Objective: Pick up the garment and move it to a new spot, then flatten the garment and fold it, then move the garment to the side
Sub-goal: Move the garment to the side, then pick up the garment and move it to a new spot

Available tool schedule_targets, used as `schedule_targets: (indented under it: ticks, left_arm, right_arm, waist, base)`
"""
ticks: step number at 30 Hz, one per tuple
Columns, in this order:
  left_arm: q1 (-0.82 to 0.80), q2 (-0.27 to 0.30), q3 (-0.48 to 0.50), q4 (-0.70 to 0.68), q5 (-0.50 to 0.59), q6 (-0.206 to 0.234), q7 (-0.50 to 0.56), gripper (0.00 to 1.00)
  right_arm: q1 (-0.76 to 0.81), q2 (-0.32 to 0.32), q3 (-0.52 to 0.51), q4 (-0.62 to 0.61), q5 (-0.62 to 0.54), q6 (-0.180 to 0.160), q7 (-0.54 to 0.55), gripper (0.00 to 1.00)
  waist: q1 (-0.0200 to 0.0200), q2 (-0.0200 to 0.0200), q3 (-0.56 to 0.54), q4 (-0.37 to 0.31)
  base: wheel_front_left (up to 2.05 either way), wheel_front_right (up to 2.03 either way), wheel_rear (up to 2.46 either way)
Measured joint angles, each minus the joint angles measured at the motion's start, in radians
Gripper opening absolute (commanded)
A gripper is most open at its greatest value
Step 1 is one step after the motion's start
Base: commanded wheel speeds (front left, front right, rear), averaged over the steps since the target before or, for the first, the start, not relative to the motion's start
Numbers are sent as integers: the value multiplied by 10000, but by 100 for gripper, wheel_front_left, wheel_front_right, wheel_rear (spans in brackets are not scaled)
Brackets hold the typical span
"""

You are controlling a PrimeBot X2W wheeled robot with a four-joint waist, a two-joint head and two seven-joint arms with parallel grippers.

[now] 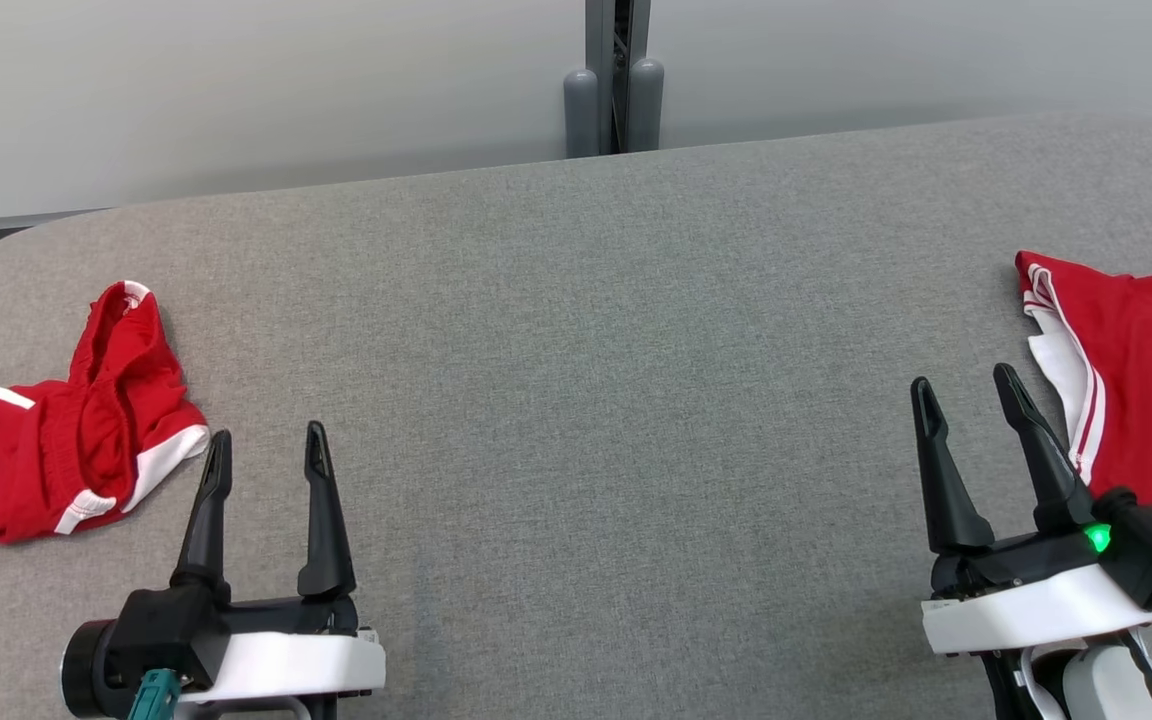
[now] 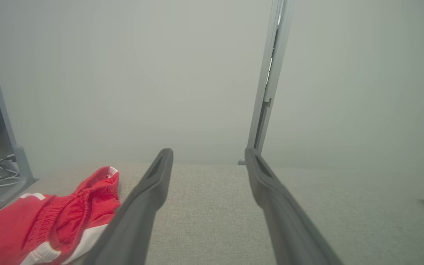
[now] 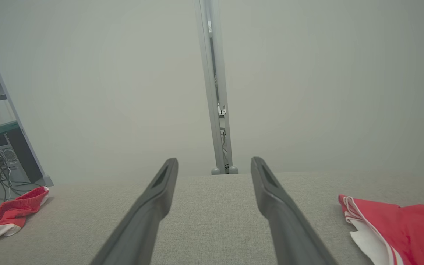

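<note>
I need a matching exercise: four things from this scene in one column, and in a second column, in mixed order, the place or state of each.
Column one
1. crumpled garment
2. flatter garment
3. left gripper
4. grey post

Column two
A. open and empty
B. at the right edge of the table
C. behind the far edge, in the middle
D. bunched up on the left

Pairs: 1-D, 2-B, 3-A, 4-C
</note>
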Motion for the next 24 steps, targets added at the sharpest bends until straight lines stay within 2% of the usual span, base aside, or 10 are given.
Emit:
schedule_targets:
  ticks: [8,24]
  left_arm:
    - [149,-4,-92,453,-123,-324,0,100]
    - [34,-4,-230,593,-109,-366,-2,100]
  right_arm:
    - [163,128,-117,15,-259,0,0,100]
    - [172,203,-165,46,-412,0,0,100]
  waist:
    - [0,0,-87,34]
    - [1,0,-16,224]
  base:
    - [0,0,0]
    - [0,0,0]
